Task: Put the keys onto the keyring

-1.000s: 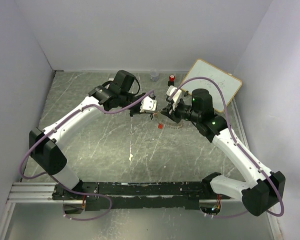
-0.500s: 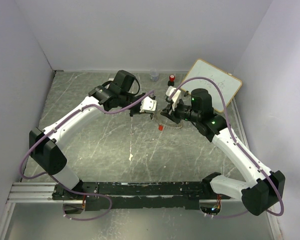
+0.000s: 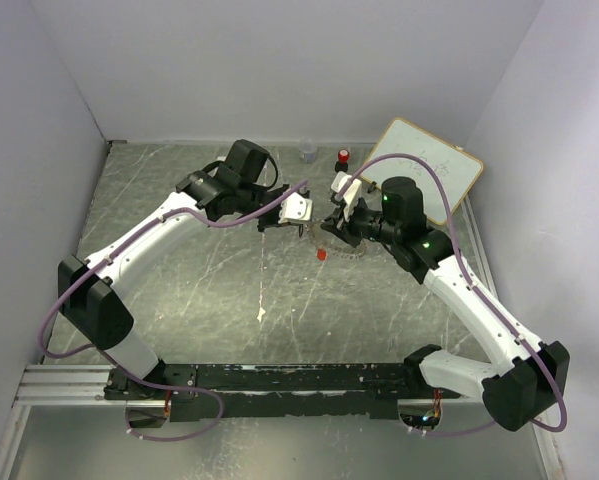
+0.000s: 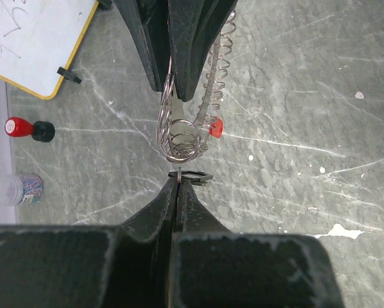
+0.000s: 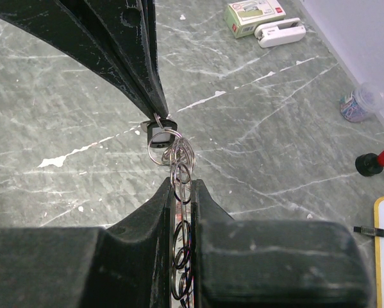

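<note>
My two grippers meet tip to tip above the table's back middle. My left gripper [image 3: 297,226] [image 4: 179,181] is shut on the black-headed key [image 4: 195,174] [image 5: 158,133], gripping its thin blade. My right gripper [image 3: 331,228] [image 5: 182,185] is shut on the keyring [image 4: 184,131] [image 5: 179,157], a thin metal ring of wavy loops that runs back between its fingers. The black-headed key touches the keyring's end loop. The red-headed key [image 3: 321,254] [image 4: 216,128] hangs from the keyring, below the grippers.
A whiteboard [image 3: 431,172] leans at the back right. A red-topped black cylinder [image 3: 343,156] [image 4: 22,128] and a clear jar of clips [image 3: 307,150] [image 5: 358,102] stand by the back wall. A stapler [image 5: 278,32] and a small box [image 5: 254,13] lie on the table.
Almost nothing. My left gripper has edged slightly towards the back; both grippers keep their hold.
</note>
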Robot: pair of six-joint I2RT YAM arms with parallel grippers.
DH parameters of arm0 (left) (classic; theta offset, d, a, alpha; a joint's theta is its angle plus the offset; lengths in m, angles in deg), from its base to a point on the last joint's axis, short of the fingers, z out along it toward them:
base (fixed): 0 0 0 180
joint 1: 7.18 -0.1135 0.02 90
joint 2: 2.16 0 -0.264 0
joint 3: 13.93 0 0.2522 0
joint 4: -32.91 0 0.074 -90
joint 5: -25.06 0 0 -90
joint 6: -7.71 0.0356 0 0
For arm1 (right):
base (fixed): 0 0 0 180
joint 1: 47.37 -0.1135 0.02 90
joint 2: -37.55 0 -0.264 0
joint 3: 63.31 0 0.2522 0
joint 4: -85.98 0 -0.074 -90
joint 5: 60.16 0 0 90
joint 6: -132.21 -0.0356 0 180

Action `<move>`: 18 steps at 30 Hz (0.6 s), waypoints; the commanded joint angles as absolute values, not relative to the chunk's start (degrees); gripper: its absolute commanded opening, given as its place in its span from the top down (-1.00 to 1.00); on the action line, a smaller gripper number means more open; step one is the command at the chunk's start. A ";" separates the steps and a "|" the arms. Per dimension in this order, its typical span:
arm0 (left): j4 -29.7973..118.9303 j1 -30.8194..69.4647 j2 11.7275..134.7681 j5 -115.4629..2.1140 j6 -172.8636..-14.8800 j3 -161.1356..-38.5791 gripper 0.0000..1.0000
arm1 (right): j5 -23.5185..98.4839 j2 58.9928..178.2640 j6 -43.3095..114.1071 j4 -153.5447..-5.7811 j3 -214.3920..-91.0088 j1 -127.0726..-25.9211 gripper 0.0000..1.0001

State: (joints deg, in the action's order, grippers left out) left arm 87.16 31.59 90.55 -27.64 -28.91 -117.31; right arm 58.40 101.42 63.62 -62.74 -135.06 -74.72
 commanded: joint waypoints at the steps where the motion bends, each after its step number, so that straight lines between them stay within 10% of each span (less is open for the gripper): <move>1: 86.97 31.23 89.23 -26.67 -28.15 -118.92 0.86 | 58.40 100.89 63.48 -63.47 -137.36 -74.64 1.00; 18: 87.36 31.18 89.51 -24.69 -27.10 -119.36 0.86 | 58.76 102.52 62.63 -64.85 -137.46 -74.70 1.00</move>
